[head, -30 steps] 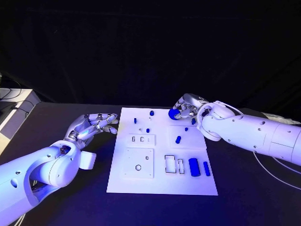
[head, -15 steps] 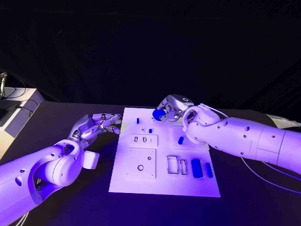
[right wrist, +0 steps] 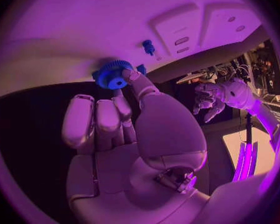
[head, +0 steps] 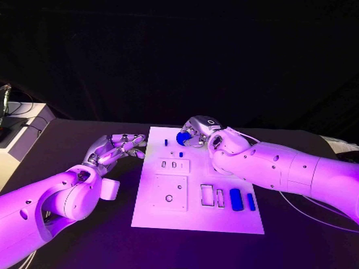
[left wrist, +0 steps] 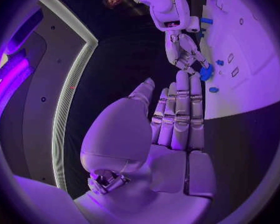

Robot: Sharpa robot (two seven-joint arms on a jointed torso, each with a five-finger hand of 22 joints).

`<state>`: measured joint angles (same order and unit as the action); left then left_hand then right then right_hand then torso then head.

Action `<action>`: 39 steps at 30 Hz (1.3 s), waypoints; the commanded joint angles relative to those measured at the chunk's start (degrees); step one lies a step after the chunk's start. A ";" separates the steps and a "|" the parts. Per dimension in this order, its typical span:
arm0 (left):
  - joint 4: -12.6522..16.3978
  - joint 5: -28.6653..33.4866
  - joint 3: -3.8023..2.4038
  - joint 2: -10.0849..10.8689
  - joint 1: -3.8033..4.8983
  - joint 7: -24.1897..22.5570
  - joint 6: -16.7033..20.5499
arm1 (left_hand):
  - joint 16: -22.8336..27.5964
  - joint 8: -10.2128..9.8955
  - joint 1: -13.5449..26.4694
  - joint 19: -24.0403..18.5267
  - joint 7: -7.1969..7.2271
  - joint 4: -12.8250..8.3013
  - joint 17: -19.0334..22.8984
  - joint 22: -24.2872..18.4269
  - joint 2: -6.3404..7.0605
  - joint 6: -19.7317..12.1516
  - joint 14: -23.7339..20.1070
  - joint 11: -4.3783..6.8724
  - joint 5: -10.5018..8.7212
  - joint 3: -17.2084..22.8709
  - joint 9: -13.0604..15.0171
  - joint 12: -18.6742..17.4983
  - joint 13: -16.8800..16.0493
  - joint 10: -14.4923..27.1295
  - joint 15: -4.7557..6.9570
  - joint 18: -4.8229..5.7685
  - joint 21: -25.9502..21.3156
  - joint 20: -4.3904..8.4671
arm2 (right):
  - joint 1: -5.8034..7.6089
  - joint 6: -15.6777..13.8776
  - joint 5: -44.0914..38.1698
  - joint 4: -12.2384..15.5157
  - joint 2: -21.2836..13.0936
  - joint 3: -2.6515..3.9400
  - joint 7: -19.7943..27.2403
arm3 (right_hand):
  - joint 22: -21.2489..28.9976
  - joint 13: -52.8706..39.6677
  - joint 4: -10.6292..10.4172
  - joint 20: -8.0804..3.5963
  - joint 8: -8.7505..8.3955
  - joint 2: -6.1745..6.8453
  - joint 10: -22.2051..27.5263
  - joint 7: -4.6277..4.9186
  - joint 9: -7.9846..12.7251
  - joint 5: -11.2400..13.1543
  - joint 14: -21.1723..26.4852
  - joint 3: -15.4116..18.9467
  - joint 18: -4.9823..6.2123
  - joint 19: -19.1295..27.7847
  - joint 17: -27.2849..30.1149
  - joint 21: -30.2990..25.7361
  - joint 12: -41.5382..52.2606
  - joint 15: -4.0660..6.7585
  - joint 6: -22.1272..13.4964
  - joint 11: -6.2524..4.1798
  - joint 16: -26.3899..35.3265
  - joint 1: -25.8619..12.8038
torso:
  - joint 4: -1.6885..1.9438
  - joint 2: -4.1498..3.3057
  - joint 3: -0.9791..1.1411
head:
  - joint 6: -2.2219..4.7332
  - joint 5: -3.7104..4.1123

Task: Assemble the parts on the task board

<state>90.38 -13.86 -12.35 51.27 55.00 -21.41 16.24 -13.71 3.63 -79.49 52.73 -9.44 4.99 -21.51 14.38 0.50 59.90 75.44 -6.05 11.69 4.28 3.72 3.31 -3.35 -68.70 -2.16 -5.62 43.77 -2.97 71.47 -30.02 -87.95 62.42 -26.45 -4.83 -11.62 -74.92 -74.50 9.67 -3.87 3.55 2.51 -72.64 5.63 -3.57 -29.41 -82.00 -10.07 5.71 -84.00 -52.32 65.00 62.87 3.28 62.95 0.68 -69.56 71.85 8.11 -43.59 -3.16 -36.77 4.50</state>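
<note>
The right hand held a small round blue toothed part, a gear, pinched at its fingertips above the far end of the flat white rectangular task board. In the right wrist view the gear sat between the thumb and one finger, the other fingers lying curled beside it, and a small blue peg stood on the board just past the gear.

The left hand hung just off the board's left edge, near its far end, touching nothing. Its fingers lay straight and side by side, with no part in them, and the thumb stood a little apart.

On the board itself I counted two long blue bars lying side by side at the near right corner, just beside two narrow rectangular slots. Two small blue pegs stood near the far end, one by the left edge and one nearer the middle. Two raised white square blocks lay along the left half: the farther one carried small slots, though how many I could not tell, and the nearer one had two round holes in it. The board rested on the black table.
</note>
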 commanded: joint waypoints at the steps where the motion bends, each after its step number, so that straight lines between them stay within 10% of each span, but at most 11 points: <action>1: 0.16 -0.18 -0.05 -0.14 -0.01 -0.15 -0.49 | -0.15 -0.01 0.11 -0.14 0.08 0.05 0.06 -0.06 0.15 -0.32 -0.22 0.15 -0.25 0.21 -0.05 0.07 -0.06 0.37 0.01 0.25 0.20 0.34 | -0.25 0.06 -2.19 -0.89 0.50 -0.06 -0.63 | -8.82 0.10 0.32 -0.32 0.34 -0.04 0.06 1.28 -0.36 -0.09 0.02 -0.24 -0.41 -3.81 -0.07 0.10 -0.32 0.18 1.31 -0.04 0.25 0.03 | 0.07 -0.02 -0.05 | -0.02 0.12; 39: 0.19 -0.18 -0.05 0.11 0.00 0.07 -0.42 | -0.09 0.00 0.08 -0.18 -0.02 -0.10 0.14 -0.27 0.10 -0.55 -0.22 0.05 -0.23 0.07 -0.05 0.06 -0.06 0.67 -0.04 0.21 0.31 0.29 | -0.98 1.76 -3.47 0.08 0.14 -0.42 -0.65 | -8.83 0.06 0.37 -0.27 0.36 0.19 0.11 1.31 -0.37 0.17 0.01 -0.27 -0.42 -3.78 -0.14 0.10 -0.48 0.14 1.17 0.00 0.49 -0.04 | -0.04 -0.06 0.02 | -0.26 -0.52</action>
<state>90.44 -13.86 -12.36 51.44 55.00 -21.12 16.24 -13.70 3.63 -79.49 52.73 -9.44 4.99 -21.45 14.15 0.50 59.90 75.44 -6.05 11.69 4.28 3.72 3.31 -3.34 -68.28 -2.15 -5.62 43.77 -2.97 70.87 -30.00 -90.64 62.38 -26.27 -5.05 -11.83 -74.95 -74.43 9.82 -3.78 3.84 2.83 -72.64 5.84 -3.67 -29.38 -82.01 -10.21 5.62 -83.91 -52.41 65.00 62.64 3.27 62.75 0.69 -69.34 71.54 8.05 -43.63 -3.14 -37.00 4.02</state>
